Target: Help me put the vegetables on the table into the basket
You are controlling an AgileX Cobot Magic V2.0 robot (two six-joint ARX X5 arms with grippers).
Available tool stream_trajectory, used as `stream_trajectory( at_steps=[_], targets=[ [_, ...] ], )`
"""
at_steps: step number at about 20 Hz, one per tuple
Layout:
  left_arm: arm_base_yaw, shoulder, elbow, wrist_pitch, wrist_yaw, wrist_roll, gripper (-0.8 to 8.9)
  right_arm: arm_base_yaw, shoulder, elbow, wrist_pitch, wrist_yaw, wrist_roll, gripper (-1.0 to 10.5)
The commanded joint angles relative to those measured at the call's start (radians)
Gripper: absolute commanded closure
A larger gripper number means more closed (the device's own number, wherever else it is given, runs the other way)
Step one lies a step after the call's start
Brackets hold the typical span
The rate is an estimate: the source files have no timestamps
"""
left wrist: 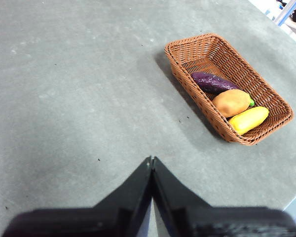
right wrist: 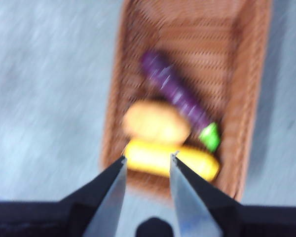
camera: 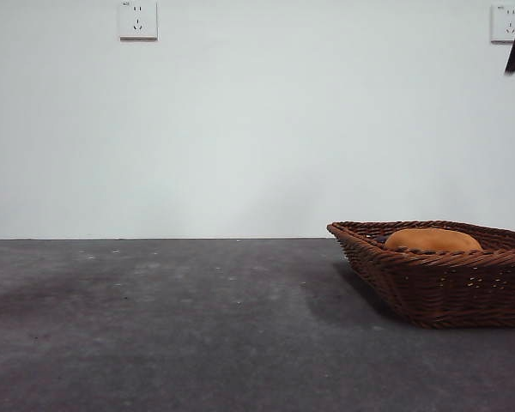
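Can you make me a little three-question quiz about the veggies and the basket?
1. True or false: the potato is lying on the table.
2. Which vegetable lies between the eggplant and the corn cob in the basket? A) none B) potato C) carrot
3. Fill in: the right gripper has its jaws ____, above the basket; the left gripper waits with jaws shut.

Key: 1 false, it is in the basket; 2 B; 3 open.
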Motion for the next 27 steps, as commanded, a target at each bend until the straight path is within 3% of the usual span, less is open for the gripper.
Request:
stream_trajectory(
  at_steps=[1, 4, 19, 27],
  targets=[
    [0.002, 0.0, -0.001, 0.006, 0.006, 0.018, 8.21, 0.022, -0.054, 0.001, -0.053, 0.003, -0.019, 8.2],
    [0.002, 0.0, -0.001, 0.006, 0.006, 0.02, 8.21, 0.048, -0.121, 0.001, -0.135, 0.003, -0.031, 9.5],
    [0.002, 0.0, -0.001, 0.006, 0.005, 0.02, 8.17, 0.067, -0.201, -0.001, -0.154, 0.023, -0.004, 9.5],
    [0.002, 0.0, -0.001, 0.006, 0.005, 0.02, 8.17, 0.067, -0.201, -0.001, -0.154, 0.118, -0.005, 9.5]
  ],
)
